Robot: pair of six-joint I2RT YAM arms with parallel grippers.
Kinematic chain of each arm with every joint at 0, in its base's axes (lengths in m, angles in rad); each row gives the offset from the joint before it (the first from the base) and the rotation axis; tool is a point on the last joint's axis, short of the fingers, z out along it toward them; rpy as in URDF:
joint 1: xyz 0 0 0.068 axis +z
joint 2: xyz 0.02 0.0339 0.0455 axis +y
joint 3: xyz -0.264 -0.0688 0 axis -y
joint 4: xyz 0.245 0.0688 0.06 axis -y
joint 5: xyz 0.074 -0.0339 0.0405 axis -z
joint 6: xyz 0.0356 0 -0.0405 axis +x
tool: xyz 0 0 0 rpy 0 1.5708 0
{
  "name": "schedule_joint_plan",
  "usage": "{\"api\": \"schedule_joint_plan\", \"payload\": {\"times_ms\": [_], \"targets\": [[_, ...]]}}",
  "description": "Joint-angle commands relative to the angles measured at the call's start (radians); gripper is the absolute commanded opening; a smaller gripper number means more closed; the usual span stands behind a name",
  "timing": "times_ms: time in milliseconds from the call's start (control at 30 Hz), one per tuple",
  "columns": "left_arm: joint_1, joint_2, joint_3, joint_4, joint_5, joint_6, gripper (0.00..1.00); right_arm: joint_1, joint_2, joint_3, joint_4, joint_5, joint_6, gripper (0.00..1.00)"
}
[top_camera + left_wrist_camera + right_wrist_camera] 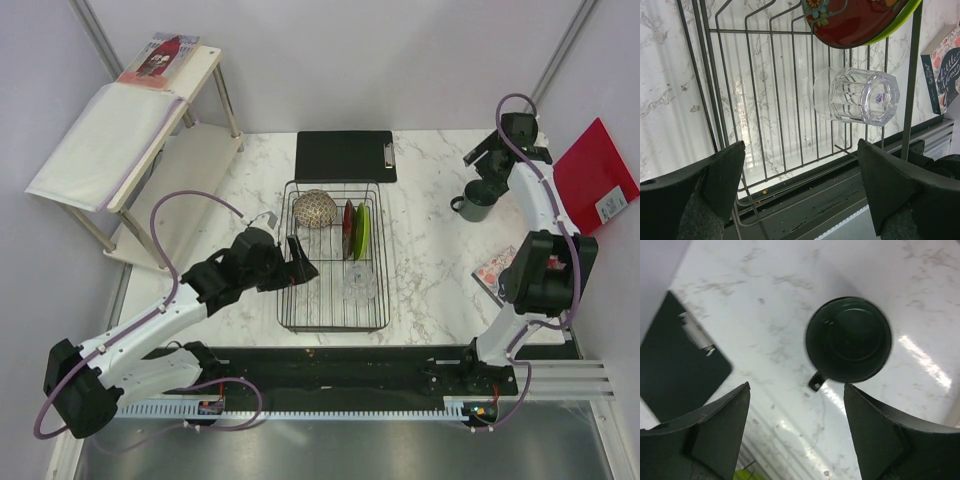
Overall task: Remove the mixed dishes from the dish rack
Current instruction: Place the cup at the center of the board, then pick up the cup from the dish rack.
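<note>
I count four pieces in the dish rack (333, 327): speckled bowl (314, 208) far-left, red plate (348, 230) and lime plate (362, 232) on edge in the dividers just right of it, clear glass (360, 283) on the grid nearer. Mug (477, 200) sits upright on the marble table (430, 270), far right, well apart from the rack. Right gripper (796, 386) above it, jaws spread, gripping nothing. Left gripper (801, 145) at the rack's left wall, wide apart, empty.
</note>
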Motion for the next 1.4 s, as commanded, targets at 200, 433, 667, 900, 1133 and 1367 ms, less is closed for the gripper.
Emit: {"api": "schedule_joint_plan", "payload": {"times_ms": [200,433,667,900,1133,1367], "targets": [[0.0,0.035,0.065,0.013,-0.016,0.078,0.99,0.303,-0.484,-0.421,0.386,-0.144,0.051,0.81],[-0.053,0.099,0.114,0.015,-0.08,0.135,0.99,0.587,-0.725,-0.69,0.492,-0.029,-0.075,0.8],[-0.312,0.226,0.241,0.038,-0.33,0.279,0.99,0.707,-0.976,-0.934,0.545,0.043,-0.089,0.8],[-0.397,0.435,0.384,0.022,-0.379,0.352,0.99,0.708,-1.112,-0.974,0.536,0.037,-0.106,0.8],[-0.396,0.574,0.453,0.025,-0.384,0.344,0.99,0.708,-1.158,-0.966,0.489,0.022,-0.118,0.8],[-0.396,0.665,0.51,0.03,-0.384,0.336,0.99,0.708,-1.182,-1.005,0.49,0.013,-0.115,0.8]]}}
